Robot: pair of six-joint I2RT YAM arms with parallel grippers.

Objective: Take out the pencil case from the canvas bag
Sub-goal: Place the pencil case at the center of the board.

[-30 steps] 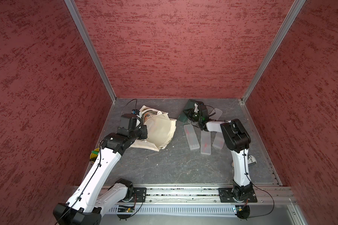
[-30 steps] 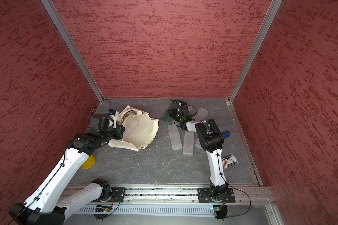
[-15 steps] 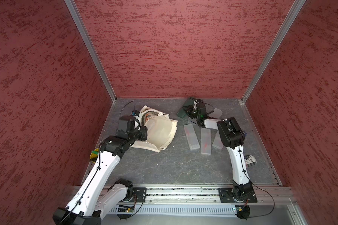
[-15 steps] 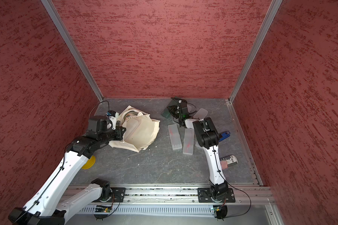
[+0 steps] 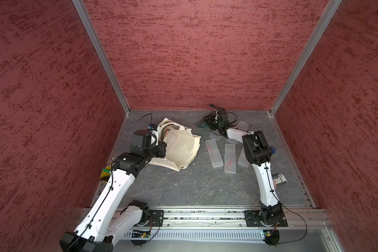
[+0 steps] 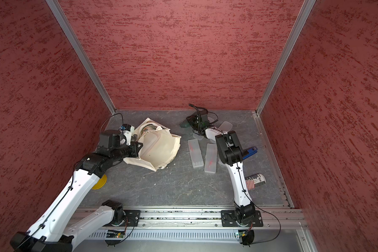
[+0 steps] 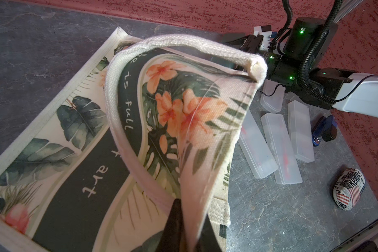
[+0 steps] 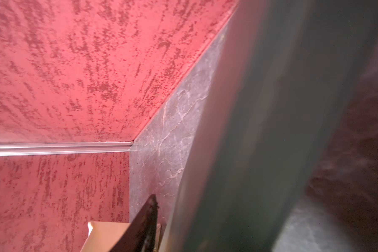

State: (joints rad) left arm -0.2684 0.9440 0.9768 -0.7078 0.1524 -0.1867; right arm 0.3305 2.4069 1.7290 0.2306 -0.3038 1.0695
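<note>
Far left, a yellow round thing lies on the counter, partly under the left arm; only the top views give it. The left hand is closed on the canvas bag, pinching a fold of its rim & holding it up off the counter. The left wrist view shows this close up, plus the print: green leaves, orange flowers, a dark band w/ white script ("is full", "art"). In both top views the bag is a crumpled cream heap at back left, mostly plain side showing; can't tell what's inside.

Right of it, near the back wall, the dark green pencil case lies outside the bag, at the tip of the right hand. Can't tell if that hand is open or gripping: its wrist view is a green blur beside one dark finger.

Next, three clear cases side by side, reddish bits in two. Then a blue thing & a flag-print pouch, far right.
</note>
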